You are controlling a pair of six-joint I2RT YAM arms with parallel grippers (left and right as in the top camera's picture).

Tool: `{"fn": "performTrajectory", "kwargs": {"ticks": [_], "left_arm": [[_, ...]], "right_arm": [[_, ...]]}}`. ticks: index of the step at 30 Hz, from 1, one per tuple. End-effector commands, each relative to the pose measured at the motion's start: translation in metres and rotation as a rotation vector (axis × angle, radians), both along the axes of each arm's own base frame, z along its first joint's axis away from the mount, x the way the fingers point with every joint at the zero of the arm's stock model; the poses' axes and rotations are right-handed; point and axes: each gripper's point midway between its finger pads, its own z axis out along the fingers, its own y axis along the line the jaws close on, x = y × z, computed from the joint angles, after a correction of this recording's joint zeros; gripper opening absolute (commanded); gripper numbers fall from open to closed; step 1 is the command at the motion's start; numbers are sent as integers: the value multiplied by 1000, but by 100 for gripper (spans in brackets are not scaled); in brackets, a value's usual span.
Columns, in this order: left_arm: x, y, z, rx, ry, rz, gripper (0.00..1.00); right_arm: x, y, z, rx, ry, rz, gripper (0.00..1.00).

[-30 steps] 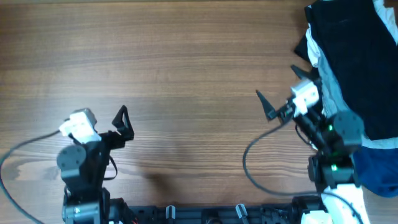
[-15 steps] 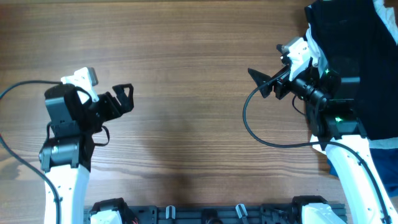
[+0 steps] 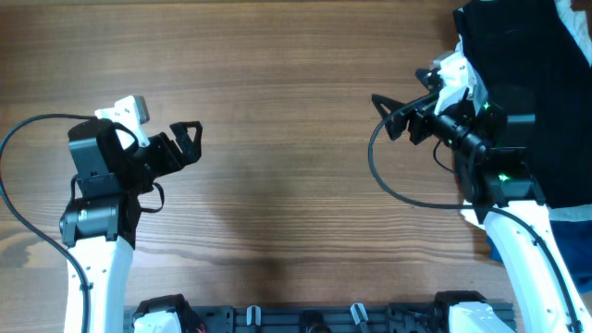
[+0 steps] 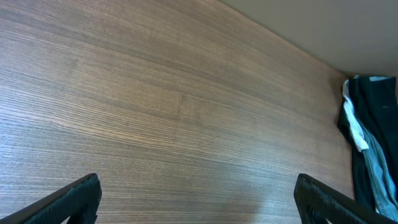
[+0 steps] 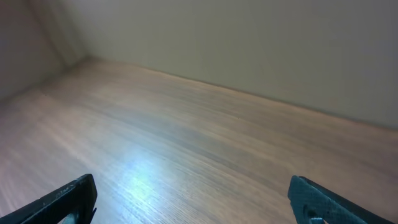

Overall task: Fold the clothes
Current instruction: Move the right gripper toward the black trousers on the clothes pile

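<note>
Here, at the left of the wooden table (image 3: 277, 213), the left gripper (image 3: 194, 141) is raised over bare wood. Its two fingers are spread apart and hold nothing. The left wrist view shows the dark fingertips (image 4: 78, 196) wide at the bottom corners. A black cable (image 3: 23, 148) loops out beside that arm. Further right, the right gripper (image 3: 386, 115) points leftward, fingers likewise parted and empty. The clothes (image 3: 527, 83) lie heaped at the far right corner, a dark garment on top. From the left wrist, white and pale-blue cloth shows along the heap's left edge. The right arm sits just beside the pile.
</note>
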Motion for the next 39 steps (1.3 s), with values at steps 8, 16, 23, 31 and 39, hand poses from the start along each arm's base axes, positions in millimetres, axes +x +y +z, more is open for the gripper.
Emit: {"fn": "performTrajectory", "kwargs": {"ticks": [8,16,23,31,39], "left_arm": [[3,-3,9,-13,-23,-11,100],[3,-3,9,-13,-23,-11,100],[3,-3,9,-13,-23,-11,100],[8,-3,18,-15,-57,-7,100],[23,0,85,-19,-98,6,100]], "right_arm": [[12,-34,-18,58,155,-268,100],[12,-33,-18,96,175,-280,100],[12,-33,-17,96,174,-280,100],[12,-34,-17,66,157,-272,96],[22,-47,3,-20,69,-324,98]]}}
